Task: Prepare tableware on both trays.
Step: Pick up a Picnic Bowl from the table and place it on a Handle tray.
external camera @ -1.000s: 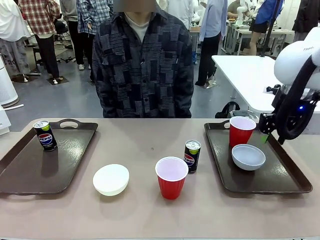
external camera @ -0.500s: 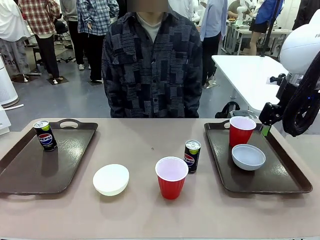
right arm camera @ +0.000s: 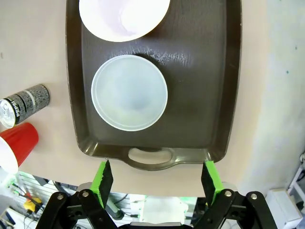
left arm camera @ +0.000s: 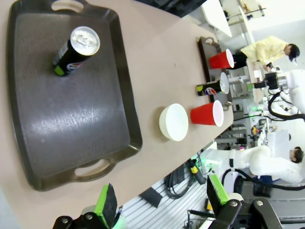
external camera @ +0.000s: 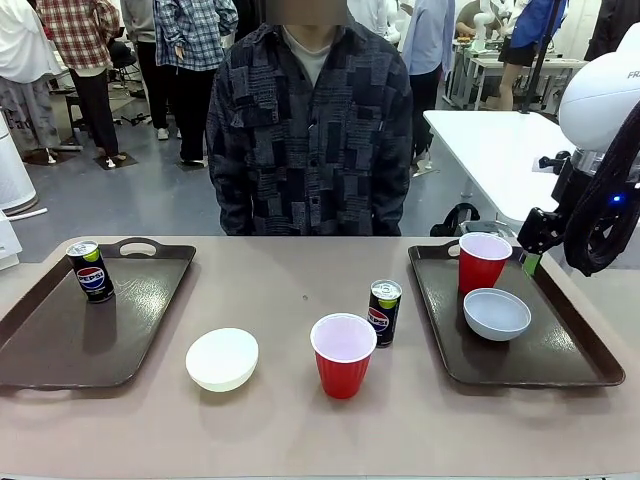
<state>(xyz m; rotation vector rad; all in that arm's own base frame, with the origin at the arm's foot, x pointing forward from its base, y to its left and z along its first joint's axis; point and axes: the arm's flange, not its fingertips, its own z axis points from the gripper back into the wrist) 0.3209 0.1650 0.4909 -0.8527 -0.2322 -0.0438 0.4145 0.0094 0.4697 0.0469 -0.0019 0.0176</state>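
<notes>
Right claw is spread wide and holds nothing. We see it has lifted off the pale grey-blue bowl at the right edge of the front view. That bowl stands free on the dark brown right tray, just in front of the red plastic cup. Left claw is wide too, beside the left tray with its dark Pepsi can. We judge the job half done: second can, second red cup and white round bowl wait lower centre.
</notes>
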